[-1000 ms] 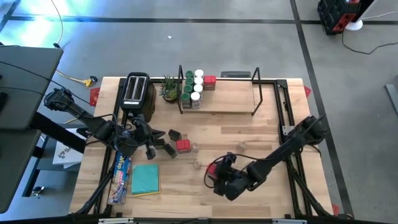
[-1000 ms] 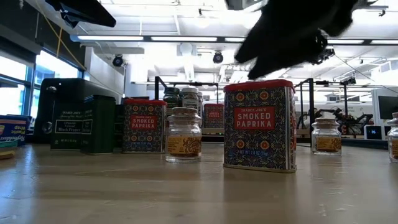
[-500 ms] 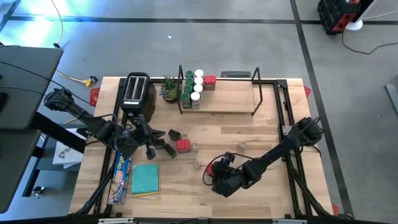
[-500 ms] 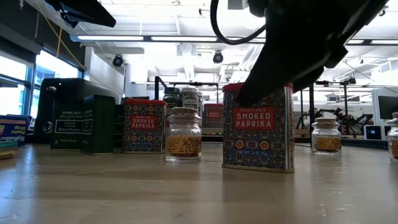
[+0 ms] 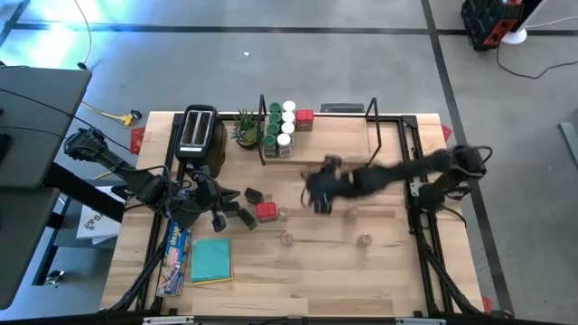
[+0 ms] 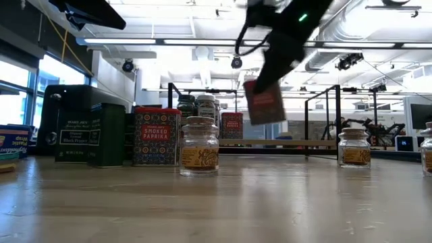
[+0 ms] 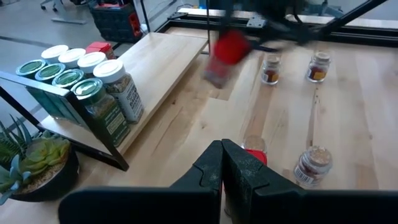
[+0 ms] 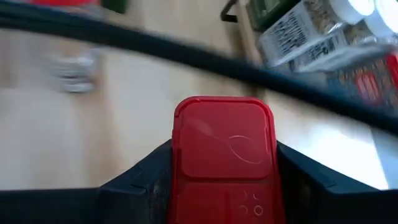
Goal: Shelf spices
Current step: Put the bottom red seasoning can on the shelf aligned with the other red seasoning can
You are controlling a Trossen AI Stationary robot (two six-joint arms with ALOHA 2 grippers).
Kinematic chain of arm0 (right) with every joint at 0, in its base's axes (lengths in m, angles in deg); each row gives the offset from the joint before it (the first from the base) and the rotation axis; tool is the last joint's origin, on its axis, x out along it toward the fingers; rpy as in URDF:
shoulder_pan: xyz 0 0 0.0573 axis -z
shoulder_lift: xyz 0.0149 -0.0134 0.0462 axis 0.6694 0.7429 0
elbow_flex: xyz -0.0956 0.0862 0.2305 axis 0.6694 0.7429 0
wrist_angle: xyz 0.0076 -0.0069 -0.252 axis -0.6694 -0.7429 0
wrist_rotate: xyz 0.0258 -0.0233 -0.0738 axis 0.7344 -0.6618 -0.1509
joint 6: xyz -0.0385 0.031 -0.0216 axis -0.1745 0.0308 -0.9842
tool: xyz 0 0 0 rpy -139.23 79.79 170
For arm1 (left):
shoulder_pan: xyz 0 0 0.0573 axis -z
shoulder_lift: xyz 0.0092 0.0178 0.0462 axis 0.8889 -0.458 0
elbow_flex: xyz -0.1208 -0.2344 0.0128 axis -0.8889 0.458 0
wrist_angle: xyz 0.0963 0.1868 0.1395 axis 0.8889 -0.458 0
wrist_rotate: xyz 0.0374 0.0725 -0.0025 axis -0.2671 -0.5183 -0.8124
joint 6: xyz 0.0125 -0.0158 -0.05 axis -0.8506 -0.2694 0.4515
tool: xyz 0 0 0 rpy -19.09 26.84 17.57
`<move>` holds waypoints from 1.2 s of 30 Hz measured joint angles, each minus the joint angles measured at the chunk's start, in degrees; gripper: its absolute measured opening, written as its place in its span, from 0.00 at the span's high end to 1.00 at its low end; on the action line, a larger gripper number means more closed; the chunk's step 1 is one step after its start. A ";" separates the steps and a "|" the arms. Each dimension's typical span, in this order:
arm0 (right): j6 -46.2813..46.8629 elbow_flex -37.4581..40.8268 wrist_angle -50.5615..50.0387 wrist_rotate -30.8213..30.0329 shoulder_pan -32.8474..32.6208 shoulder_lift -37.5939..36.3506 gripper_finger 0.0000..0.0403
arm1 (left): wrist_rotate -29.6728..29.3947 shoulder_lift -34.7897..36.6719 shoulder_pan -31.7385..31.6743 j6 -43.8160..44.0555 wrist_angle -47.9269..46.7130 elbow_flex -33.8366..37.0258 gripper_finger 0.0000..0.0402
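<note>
My right gripper (image 5: 318, 193) hangs over the middle of the table, just in front of the shelf (image 5: 339, 147), and is shut on a red paprika tin (image 6: 264, 101). On the shelf's left end stand green-lidded and white-lidded jars (image 5: 280, 126) and a red tin (image 5: 304, 117). Another red tin (image 5: 265, 211), dark tins (image 5: 253, 195) and small clear jars (image 5: 287, 239) stand on the table. My left gripper (image 7: 222, 163) is shut with nothing in it, at the table's left by the dark tins. My right gripper pinches the paprika tin between its two fingers, on two opposite sides just under the red lid (image 8: 181, 180). The fingers (image 8: 146, 177) come from above, slanting down. The tin hangs tilted, lifted clear of the table.
A black toaster (image 5: 197, 135) and a potted plant (image 5: 246, 131) stand at the far left beside the shelf. A teal pad (image 5: 212, 259) and a wrap box (image 5: 176, 255) lie at the near left. The shelf's right part is bare wood.
My right gripper has taken hold of the paprika tin near the table's front, lifted it clear and carried it fast toward the far edge and the shelf, rolling as it went. The tin stood upright before and now hangs tilted.
</note>
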 joint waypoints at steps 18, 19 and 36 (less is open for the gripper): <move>-26.83 0.07 20.10 35.18 36.86 5.12 0.44 | -0.03 0.00 -0.24 -0.37 0.37 0.02 0.99; -26.83 0.07 20.53 35.20 37.14 5.34 0.39 | -0.02 0.00 -0.24 -0.13 0.37 0.02 0.99; -24.81 -4.19 13.20 28.09 34.95 1.79 0.17 | 0.12 0.00 -0.22 0.55 0.36 0.02 0.99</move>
